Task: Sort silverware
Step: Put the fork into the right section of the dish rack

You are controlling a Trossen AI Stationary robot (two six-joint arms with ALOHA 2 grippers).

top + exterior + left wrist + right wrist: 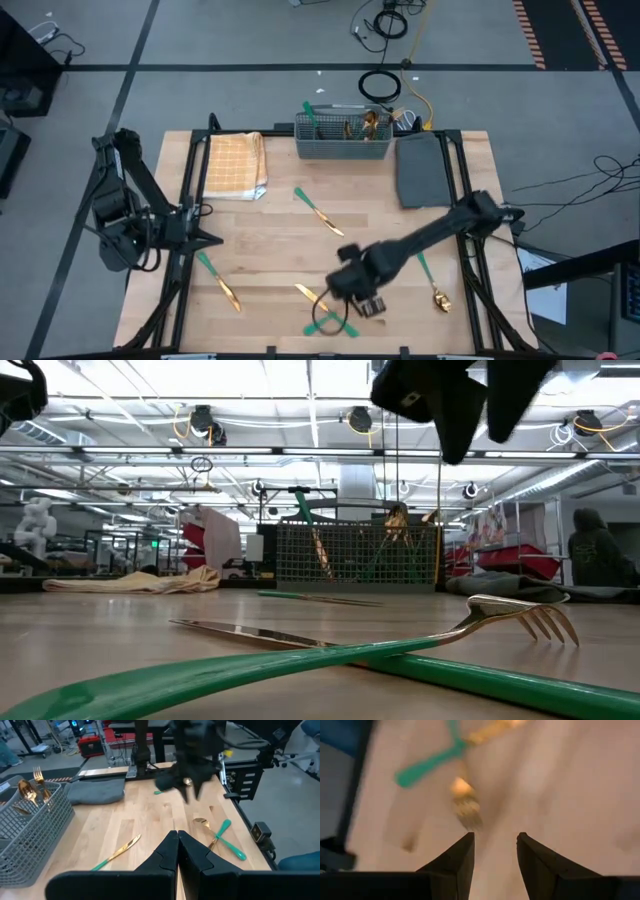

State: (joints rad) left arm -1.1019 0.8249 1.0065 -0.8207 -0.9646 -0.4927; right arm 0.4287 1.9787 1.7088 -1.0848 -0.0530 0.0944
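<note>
Several teal-handled gold pieces lie flat on the wooden table. A fork (pixel 338 325) and a knife (pixel 306 293) lie crossed near the near edge; in the low view the fork (pixel 520 618) rests over the knife (pixel 250 632). My right gripper (pixel 368 305) hovers open just to their right, above the table; its wrist view shows the open fingers (pixel 495 836) short of the fork head (pixel 465 810). Other pieces: a knife (pixel 320 212), one at the left (pixel 218 280), a spoon (pixel 432 282). My left gripper (pixel 215 238) waits shut at the left edge (pixel 177 834).
A grey slotted basket (pixel 345 140) at the far edge holds several pieces upright. A tan checked cloth (pixel 236 165) lies far left and a grey cloth (pixel 422 168) far right. Bare wood lies in the table's middle.
</note>
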